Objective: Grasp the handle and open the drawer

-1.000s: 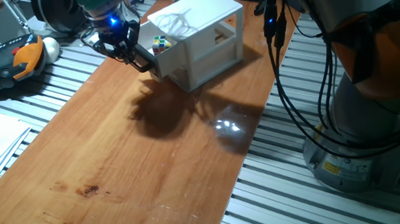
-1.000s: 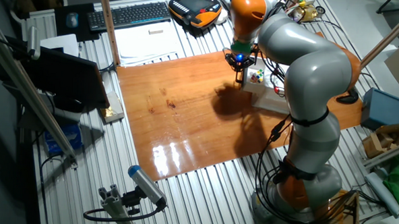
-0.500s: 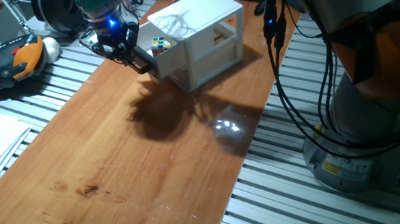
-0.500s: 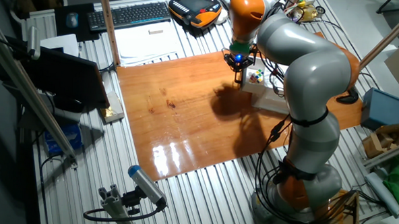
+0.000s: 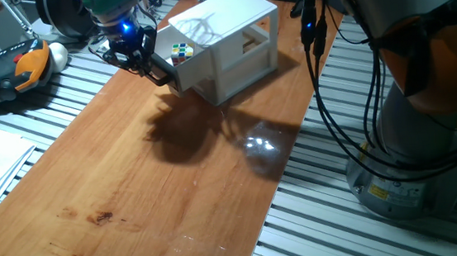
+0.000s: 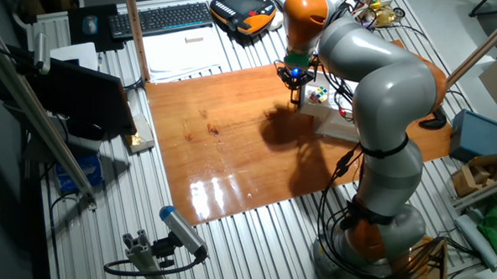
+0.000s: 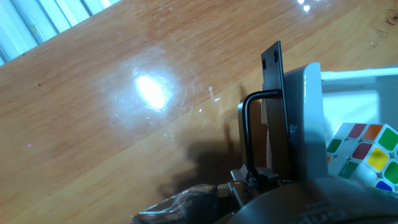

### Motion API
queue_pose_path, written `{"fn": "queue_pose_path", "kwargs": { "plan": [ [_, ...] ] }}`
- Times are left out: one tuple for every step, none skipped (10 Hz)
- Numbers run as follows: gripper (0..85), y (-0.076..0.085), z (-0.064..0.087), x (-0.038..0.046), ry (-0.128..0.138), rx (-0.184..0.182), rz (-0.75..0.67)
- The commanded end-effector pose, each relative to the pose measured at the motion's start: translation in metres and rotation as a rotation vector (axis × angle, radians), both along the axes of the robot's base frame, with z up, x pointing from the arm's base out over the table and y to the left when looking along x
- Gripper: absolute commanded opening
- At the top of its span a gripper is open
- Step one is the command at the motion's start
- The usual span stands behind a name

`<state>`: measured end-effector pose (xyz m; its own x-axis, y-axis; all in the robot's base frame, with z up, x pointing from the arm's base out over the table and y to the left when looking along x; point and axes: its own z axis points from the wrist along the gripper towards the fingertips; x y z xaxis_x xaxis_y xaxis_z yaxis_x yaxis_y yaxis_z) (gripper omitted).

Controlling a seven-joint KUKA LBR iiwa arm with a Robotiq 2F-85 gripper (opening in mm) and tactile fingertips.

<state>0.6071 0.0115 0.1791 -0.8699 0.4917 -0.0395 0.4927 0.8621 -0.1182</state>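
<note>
One glossy wooden tabletop (image 5: pixel 135 202) on slatted aluminium bench (image 5: pixel 337 234)

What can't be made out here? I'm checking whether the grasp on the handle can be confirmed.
- End effector closure: fixed views too small; its fingers are cut off at the hand view's bottom edge.
- Handle: its lower end is hidden behind the end effector's body in the hand view.
- Drawer and puzzle cube: cropped by the hand view's right edge.

The end effector (image 5: pixel 157 69) has barely moved in the fixed views, with the handle (image 7: pixel 249 134) and the drawer (image 5: pixel 179 59) still out from the white housing (image 5: pixel 233 36) and the colourful cube (image 5: pixel 179 51) still in view.
</note>
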Motion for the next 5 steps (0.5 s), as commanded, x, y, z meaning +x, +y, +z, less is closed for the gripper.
{"fn": "queue_pose_path", "kwargs": {
  "plan": [
    [0.7, 0.0006, 0.0000, 0.0000, 0.000, 0.000, 0.002],
    [0.7, 0.0016, -0.0001, -0.0001, 0.000, 0.000, 0.003],
    [0.7, 0.0023, -0.0004, -0.0001, -0.001, 0.000, 0.007],
    [0.7, 0.0032, -0.0004, 0.0000, -0.004, 0.000, 0.010],
    [0.7, 0.0045, 0.0002, 0.0001, -0.003, -0.001, 0.011]
  ]
}}
